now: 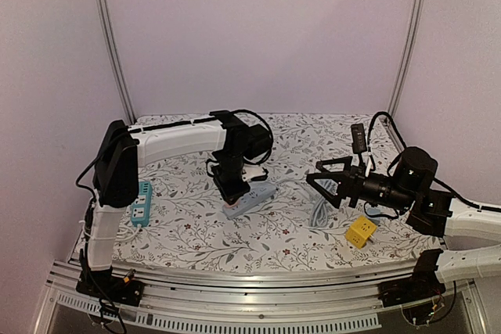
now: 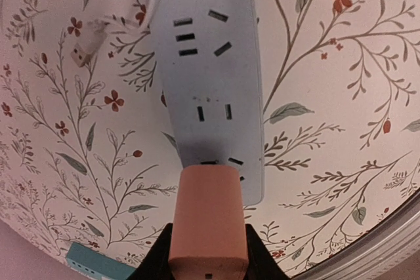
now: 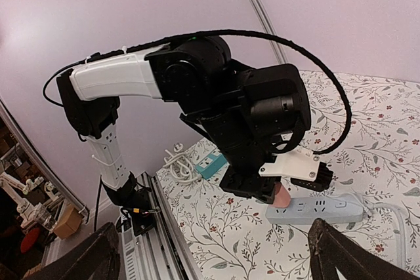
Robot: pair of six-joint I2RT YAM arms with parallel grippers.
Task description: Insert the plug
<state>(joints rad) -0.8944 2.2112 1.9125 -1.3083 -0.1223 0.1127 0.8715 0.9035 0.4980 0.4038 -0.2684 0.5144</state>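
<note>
Left wrist view shows the left gripper (image 2: 209,260) closed on 1 pinkish-orange block-shaped plug (image 2: 209,218). The plug sits at the near end of a pale blue-grey plastic power strip (image 2: 210,77), right over its last holes. It is too hard to see if the pins are in. The strip lies on the flowered surface (image 2: 341,129), with a small white cable plug (image 2: 82,54) beside it. The right gripper (image 1: 322,187) hangs wide open and holds nothing, apart from the strip and near 1 yellow block (image 1: 361,232).
</note>
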